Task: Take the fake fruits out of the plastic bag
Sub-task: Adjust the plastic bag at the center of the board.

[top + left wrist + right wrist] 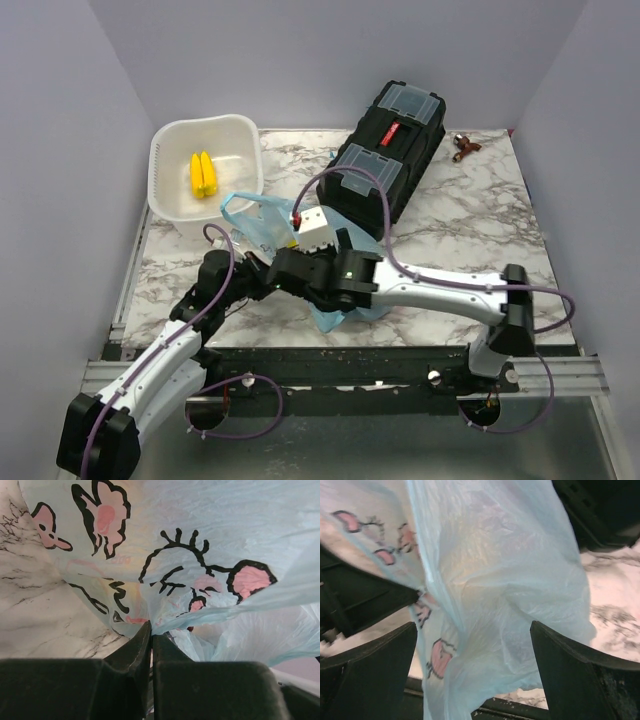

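The light-blue plastic bag (262,215) with pink cartoon print lies crumpled at mid-table, between the white basket and the black toolbox. My left gripper (262,274) is shut, pinching a fold of the bag's film (225,530) between its fingertips (151,630). My right gripper (285,267) reaches in from the right and stands open. A loose curtain of bag (510,570) hangs between its wide-spread fingers (380,650) without being clamped. The fake fruits are hidden by the bag. Only a tiny dark red spot (190,628) shows at the bag's fold, and a speck of yellow (291,243) beside it.
A white basket (165,170) at the back left holds two yellow ridged sticks (203,174). The black toolbox (395,140) lies diagonally behind the bag. A small reddish-brown object (465,147) sits at the back right. Marble tabletop (470,220) stretches to the right.
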You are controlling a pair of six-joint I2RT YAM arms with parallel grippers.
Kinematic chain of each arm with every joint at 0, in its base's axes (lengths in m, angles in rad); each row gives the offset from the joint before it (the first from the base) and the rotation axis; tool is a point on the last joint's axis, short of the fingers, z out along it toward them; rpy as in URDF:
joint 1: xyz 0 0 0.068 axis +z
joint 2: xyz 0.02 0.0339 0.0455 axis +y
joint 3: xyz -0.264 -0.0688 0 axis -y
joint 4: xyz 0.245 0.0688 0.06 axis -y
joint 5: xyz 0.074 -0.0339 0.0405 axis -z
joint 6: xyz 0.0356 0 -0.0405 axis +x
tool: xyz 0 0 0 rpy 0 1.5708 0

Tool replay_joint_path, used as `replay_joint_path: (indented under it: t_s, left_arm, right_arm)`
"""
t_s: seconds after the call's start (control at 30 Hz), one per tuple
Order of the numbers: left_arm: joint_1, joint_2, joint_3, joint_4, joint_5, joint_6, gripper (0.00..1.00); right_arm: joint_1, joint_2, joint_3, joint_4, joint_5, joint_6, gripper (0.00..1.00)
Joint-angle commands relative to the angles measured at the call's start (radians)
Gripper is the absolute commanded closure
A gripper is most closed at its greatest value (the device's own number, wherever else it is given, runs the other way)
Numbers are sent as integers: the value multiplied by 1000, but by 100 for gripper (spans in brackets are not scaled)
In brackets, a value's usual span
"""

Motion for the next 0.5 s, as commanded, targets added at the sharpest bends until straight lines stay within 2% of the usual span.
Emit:
replay_joint_path:
  t_s: [0.0,0.13,0.2,0.27,0.33,0.37,0.43,0.47]
  left_arm:
    - [-5,-1,-14,29,41,15,98]
    - [-6,4,-15,38,62,21,99]
    - [-5,0,-19,35,64,23,100]
    - [-5,-6,-29,37,65,23,100]
    - [-5,-12,-37,32,65,26,100]
    - [-5,-16,-39,18,56,30,100]
    - [-5,-21,-38,-51,14,45,100]
    - [-5,-24,-40,-85,-12,55,100]
  right_arm:
    - [21,201,129,-407,363,278,4]
    - [10,254,117,-487,439,368,9]
    - [-18,243,82,-468,438,367,14]
    - [-47,212,30,-382,413,300,23]
    - [-71,167,-16,-305,378,214,40]
    - [-78,140,-32,-284,362,177,55]
    - [-77,90,-42,-285,361,157,97]
    - [-78,63,-56,-281,362,136,99]
